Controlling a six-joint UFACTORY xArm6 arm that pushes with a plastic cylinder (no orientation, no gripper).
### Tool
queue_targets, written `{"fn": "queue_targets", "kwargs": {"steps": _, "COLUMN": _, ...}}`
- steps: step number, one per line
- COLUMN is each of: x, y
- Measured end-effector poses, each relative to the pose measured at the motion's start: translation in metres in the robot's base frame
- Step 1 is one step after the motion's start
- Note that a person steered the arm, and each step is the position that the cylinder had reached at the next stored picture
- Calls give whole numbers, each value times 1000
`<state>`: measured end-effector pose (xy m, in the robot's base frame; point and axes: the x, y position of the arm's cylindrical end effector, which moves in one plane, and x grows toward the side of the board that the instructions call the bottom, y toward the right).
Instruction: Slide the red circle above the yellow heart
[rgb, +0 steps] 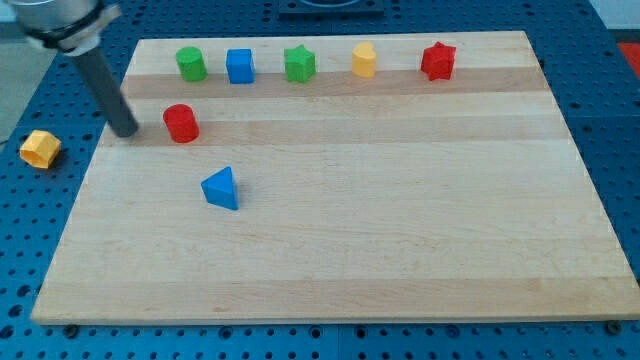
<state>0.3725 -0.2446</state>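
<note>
The red circle (181, 122) stands on the wooden board (340, 250) near its upper left. My tip (127, 131) rests on the board just left of the red circle, a small gap apart. A yellow block (41, 148), its shape hard to make out, lies off the board on the blue table at the view's left. Another yellow block (364, 59) stands in the top row.
Along the board's top edge stand a green circle (191, 63), a blue square (240, 66), a green star (299, 64) and a red star (438, 60). A blue triangle (221, 188) lies below the red circle.
</note>
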Motion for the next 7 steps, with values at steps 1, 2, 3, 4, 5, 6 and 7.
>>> {"fn": "queue_targets", "kwargs": {"steps": 1, "x": -19, "y": 76}}
{"fn": "queue_targets", "kwargs": {"steps": 2, "x": -20, "y": 144}}
{"fn": "queue_targets", "kwargs": {"steps": 3, "x": -20, "y": 213}}
{"fn": "queue_targets", "kwargs": {"steps": 4, "x": -21, "y": 222}}
{"fn": "queue_targets", "kwargs": {"steps": 5, "x": -55, "y": 136}}
{"fn": "queue_targets", "kwargs": {"steps": 6, "x": -6, "y": 92}}
{"fn": "queue_targets", "kwargs": {"steps": 7, "x": 31, "y": 59}}
